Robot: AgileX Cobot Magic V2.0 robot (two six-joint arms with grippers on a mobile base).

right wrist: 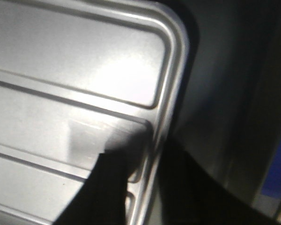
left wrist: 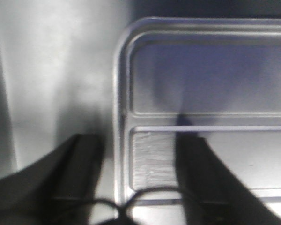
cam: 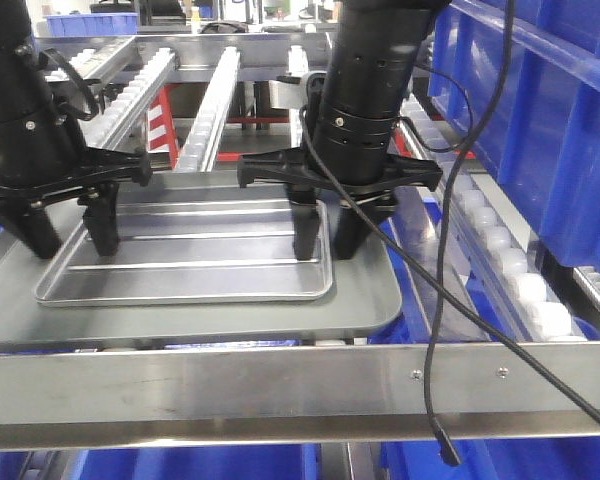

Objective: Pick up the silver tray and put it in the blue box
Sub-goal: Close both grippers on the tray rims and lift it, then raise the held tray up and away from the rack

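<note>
My left fingers [cam: 102,225] sit parted astride the silver tray [cam: 190,250] rim, right fingers [cam: 305,230] opposite, grip unclear, to lift level

I read the front view as sharp and evenly lit from overhead. The silver tray [cam: 190,255] carries soft shadows on its floor. Both wrist views are blurred; in the right one, glare whitens the tray's floor and darkness lies beyond its rim.

From my remote feed I see the counter [cam: 280,380], a steel-framed roller rack, carrying one dull dark-grey flat tray [cam: 180,325] directly on its rollers, just behind the front rail.
</note>
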